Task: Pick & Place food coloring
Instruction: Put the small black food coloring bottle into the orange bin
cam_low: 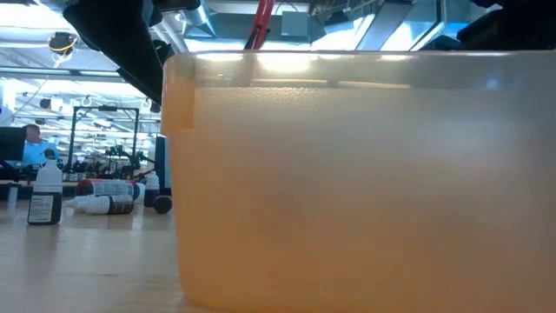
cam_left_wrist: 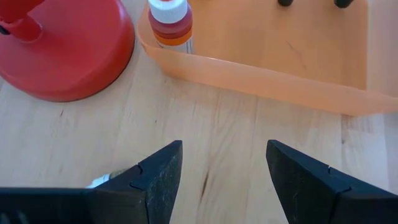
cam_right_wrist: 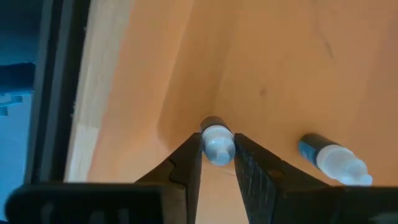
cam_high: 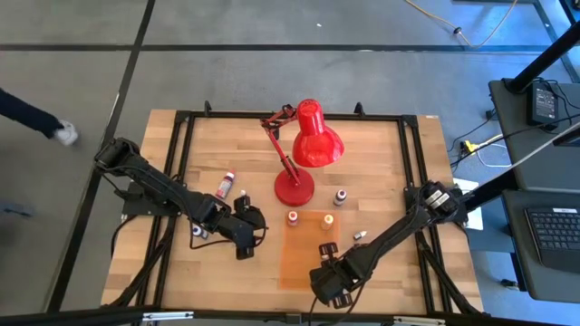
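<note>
Placing step in hand. Right claw (cam_right_wrist: pixel 218 163), at the near edge of the orange tray (cam_high: pixel 304 272), is clamped on a food coloring bottle (cam_right_wrist: pixel 217 143) over the tray floor; next: release cleanly. Left claw (cam_left_wrist: pixel 224 180), fingers spread and holding nothing, hovers over the bench (cam_high: pixel 227 272) left of the tray.

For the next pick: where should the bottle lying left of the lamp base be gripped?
Probably the lying bottle at mid-body, from straight above, squeezed across its width: it lies flat, with bare table along both long sides.
</note>
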